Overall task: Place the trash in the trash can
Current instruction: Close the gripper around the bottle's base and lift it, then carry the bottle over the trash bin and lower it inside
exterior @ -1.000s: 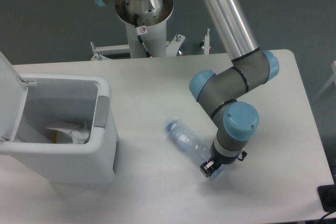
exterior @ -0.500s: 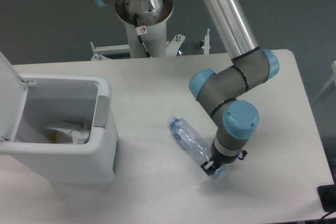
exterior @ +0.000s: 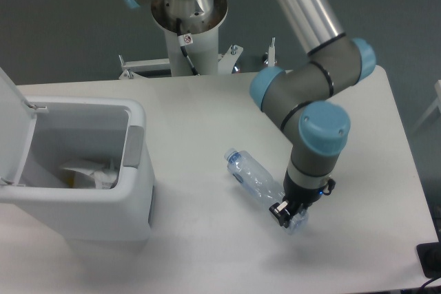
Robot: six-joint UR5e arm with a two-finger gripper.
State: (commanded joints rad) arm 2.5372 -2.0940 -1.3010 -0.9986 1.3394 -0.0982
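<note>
- Our claw (exterior: pixel 289 217) was clenched on the base of the plastic bottle (exterior: pixel 253 178), toward the desk's (exterior: pixel 200 115) right front.
- We saw the bottle slant up-left from the fingers, bluish cap farthest away.
- We saw the crumpled wrapper (exterior: pixel 86 173) inside the open trash can (exterior: pixel 134 204) at the desk's left edge.
</note>
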